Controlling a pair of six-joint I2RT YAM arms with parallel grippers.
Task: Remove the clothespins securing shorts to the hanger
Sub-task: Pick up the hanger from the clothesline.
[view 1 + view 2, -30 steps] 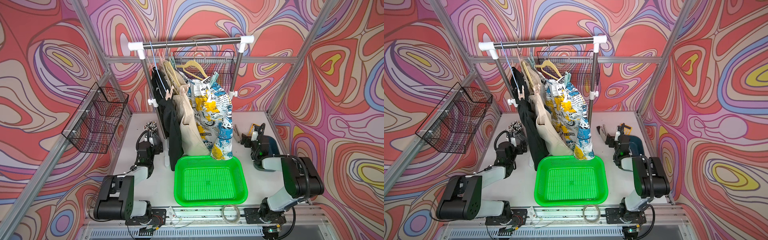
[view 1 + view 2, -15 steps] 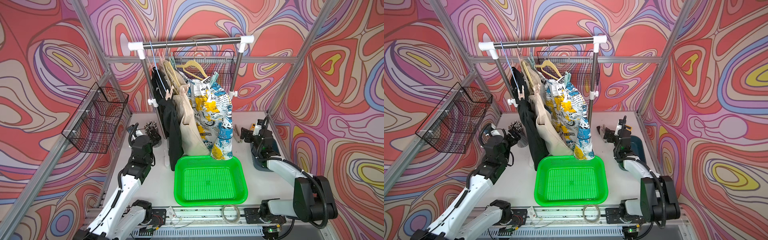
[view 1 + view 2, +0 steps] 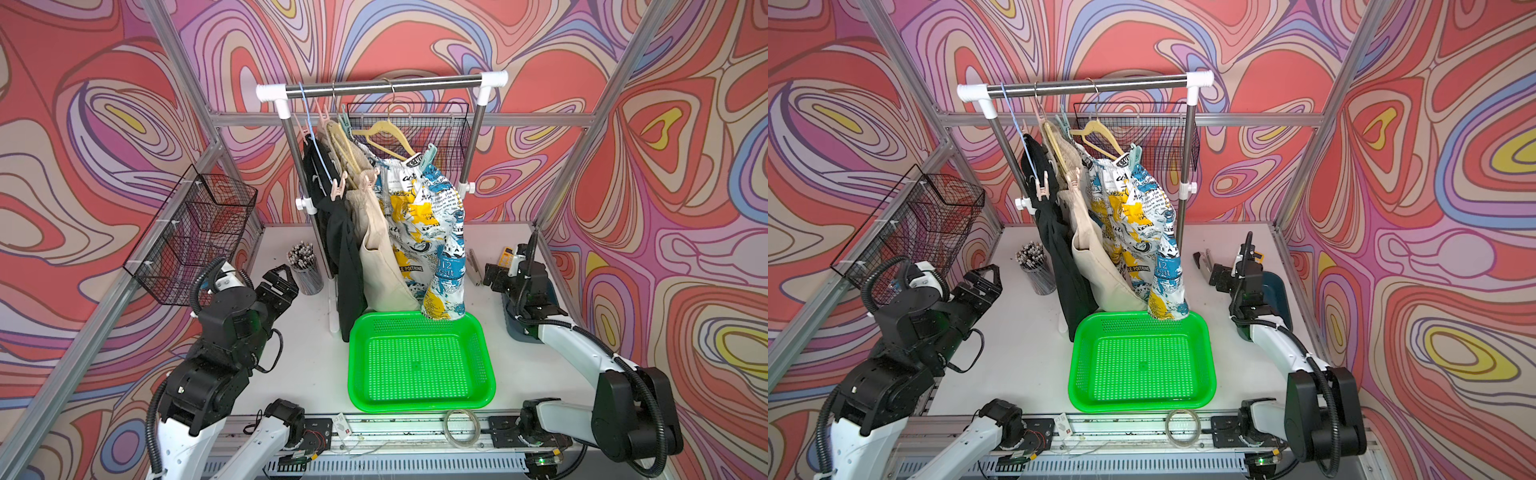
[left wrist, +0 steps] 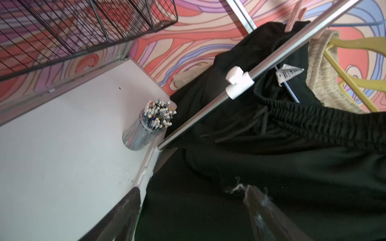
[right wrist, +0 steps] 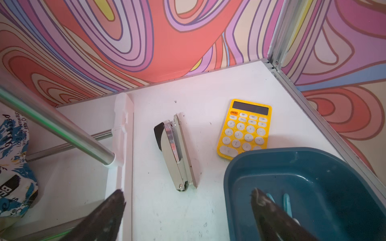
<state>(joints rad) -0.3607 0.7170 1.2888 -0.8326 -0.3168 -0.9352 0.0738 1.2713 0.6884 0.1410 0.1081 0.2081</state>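
— Pink clothespins [image 3: 338,189] clip the black shorts [image 3: 347,249] to the blue hanger [image 3: 314,141], high above the left end effector [image 4: 191,189], whose jaws are apart, empty.
— The right end effector [image 5: 188,192]?
— Apart too, empty, low over the worktop [image 3: 307,353].
— Likely hazard: grabbing cloth with the pin could tug the garment rack [image 3: 374,85] over.

A robotics lab test cell (staged, no real home): swirl-printed wall panels [image 3: 415,33] in aluminium framing [image 3: 540,119] box in a white tabletop [image 3: 307,374]. Robot arms [image 3: 224,332] are bolted to a rail [image 3: 395,426] along the frame's lower edge, and a miniature clothes rack [image 3: 382,85] stands at upper centre.
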